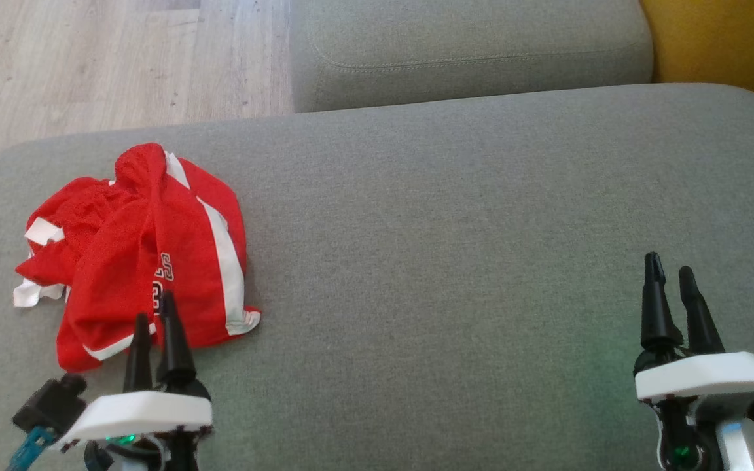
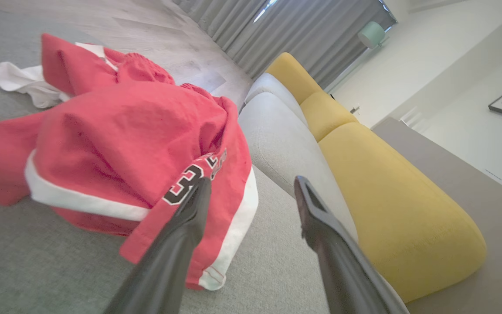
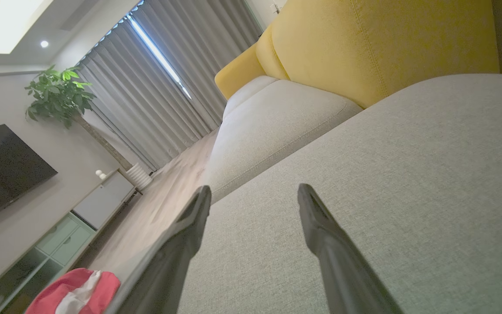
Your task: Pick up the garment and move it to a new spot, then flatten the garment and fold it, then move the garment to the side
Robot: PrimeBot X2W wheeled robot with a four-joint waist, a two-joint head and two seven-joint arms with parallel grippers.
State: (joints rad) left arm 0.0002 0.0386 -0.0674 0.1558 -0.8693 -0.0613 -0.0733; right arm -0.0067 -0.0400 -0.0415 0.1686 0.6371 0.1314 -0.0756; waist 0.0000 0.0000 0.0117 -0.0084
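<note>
- Red garment [image 1: 148,248] with white stripes is lying crumpled on the left part of the big grey sofa cushion [image 1: 455,261], all bunched up.
- Left gripper [image 1: 154,307] sits right at the garment's near edge, fingers spread apart with nothing pinched between them. Can't tell if a tip touches the cloth.
- Right gripper [image 1: 669,263] is over on the cushion's right side, well apart from the garment, jaws wide too and holding nothing.
- Wood floor [image 1: 89,59] lies beyond the cushion, with a yellow backrest [image 1: 730,39] at top right.
</note>
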